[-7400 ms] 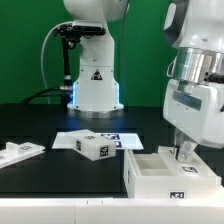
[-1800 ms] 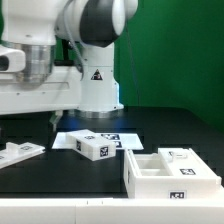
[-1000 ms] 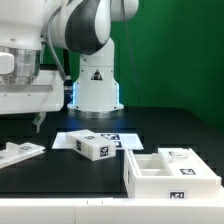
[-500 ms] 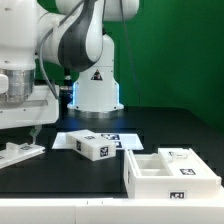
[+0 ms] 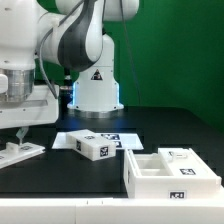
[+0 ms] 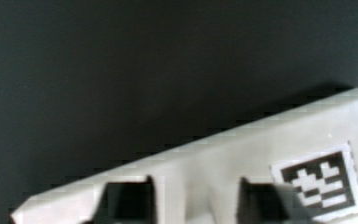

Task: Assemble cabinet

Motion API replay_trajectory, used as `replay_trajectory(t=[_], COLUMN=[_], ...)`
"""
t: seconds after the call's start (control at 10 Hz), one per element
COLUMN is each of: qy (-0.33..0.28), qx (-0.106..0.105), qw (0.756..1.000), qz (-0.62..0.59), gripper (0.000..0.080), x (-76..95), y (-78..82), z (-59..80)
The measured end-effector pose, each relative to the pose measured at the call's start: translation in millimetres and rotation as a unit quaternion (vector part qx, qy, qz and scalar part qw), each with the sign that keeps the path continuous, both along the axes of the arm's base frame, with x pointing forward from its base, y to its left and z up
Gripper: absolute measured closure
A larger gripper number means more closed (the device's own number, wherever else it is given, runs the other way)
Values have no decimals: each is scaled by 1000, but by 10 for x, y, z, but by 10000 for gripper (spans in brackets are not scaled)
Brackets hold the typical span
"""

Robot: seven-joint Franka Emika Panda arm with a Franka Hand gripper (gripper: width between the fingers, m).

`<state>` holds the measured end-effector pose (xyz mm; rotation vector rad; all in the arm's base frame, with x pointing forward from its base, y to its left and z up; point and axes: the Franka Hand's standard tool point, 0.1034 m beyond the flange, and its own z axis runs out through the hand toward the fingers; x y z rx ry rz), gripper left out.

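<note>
Pincer [image 5: 18, 134] lower – white tagged panel [image 5: 21, 152], perhaps notched

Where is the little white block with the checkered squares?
In the exterior view, the small block sits mid-table by the marker board, on the exterior view's left of the compartmented box.

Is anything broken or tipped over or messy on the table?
Nothing stands out. The compartmented box sits upright, the small block rests at the marker board, and the flat panel lies flat below the gripper. No cracks or spills show.
</note>
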<state>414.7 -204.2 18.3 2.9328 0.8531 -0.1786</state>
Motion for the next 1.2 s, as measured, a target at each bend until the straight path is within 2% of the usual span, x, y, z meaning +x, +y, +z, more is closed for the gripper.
replay_trajectory(t=[0.1,0.2,0.5,0.7,0.8,1.0,1.2], qy=[0,0,-1,-19,-19,-13,-18], qx=[0,0,-1,-1,7,18,11], qw=[1000,1000,1000,993,989,988,974], qz=[0,0,-6,-114,-144,-152,-224], gripper=[713,739,739,739,739,738,738], x=[1,0,1,26,78,222,212], y=[-2,-3,1,268,349,266,279], z=[1,1,3,104,190,307,285])
